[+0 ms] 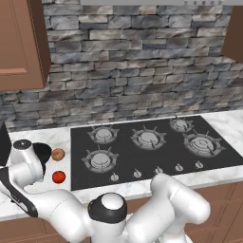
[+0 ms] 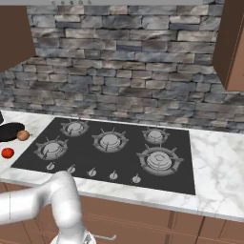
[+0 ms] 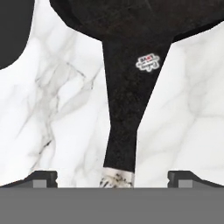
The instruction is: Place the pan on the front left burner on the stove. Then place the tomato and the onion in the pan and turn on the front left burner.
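Observation:
The black pan [image 3: 131,17] lies on the marble counter left of the stove [image 1: 156,142], its long handle [image 3: 127,96] running toward the hand camera. My gripper [image 3: 113,179] hangs over the handle's grey tip, jaws wide open, one dark fingertip [image 3: 41,178] on each side and nothing gripped. In the base views the pan [image 2: 10,131] sits by the tan-brown onion [image 1: 58,154] and the red tomato [image 1: 59,177], both on the counter. The front left burner [image 1: 100,160] is bare.
A row of small silver knobs [image 1: 156,171] runs along the stove's near edge. A wooden wall cabinet [image 1: 21,42] hangs above the counter at the left. A dark rounded object [image 3: 11,30] lies on the counter beside the pan. A stone wall backs the counter.

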Available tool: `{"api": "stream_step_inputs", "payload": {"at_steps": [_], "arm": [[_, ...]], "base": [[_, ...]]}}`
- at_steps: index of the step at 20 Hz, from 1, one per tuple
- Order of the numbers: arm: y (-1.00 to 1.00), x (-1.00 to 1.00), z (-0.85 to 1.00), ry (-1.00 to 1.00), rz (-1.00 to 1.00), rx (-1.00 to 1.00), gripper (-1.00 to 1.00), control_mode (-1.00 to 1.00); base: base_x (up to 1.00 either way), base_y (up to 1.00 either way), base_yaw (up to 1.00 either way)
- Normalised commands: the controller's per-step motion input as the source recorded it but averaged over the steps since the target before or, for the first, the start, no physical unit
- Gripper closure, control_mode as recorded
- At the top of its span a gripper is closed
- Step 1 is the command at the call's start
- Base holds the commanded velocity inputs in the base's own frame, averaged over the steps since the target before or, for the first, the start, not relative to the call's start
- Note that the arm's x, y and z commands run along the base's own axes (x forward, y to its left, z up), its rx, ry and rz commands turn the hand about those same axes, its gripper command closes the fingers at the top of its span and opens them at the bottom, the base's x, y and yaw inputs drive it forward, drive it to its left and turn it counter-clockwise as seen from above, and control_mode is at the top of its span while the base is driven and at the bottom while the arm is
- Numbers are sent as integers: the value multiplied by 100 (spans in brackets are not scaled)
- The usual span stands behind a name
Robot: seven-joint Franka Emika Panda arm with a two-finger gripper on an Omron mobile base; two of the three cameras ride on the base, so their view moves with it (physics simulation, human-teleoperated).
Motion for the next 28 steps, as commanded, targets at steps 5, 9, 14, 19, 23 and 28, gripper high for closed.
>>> {"api": "stream_step_inputs", "payload": {"at_steps": [5, 9, 14, 19, 23, 28], "arm": [[0, 0, -59, 2, 0, -7, -100, -100], [-2, -1, -59, 2, 2, -1, -100, -100], [-50, -36, -71, 2, 0, 0, -100, -100], [-73, -62, -79, 2, 0, -2, -100, -100], [-22, -39, -78, 0, 0, -5, -100, -100], [-4, -25, -85, 1, 0, -10, 100, -100]], "base": [[0, 0, 0], [0, 0, 0], [0, 0, 0], [0, 0, 0], [0, 0, 0], [0, 0, 0]]}}
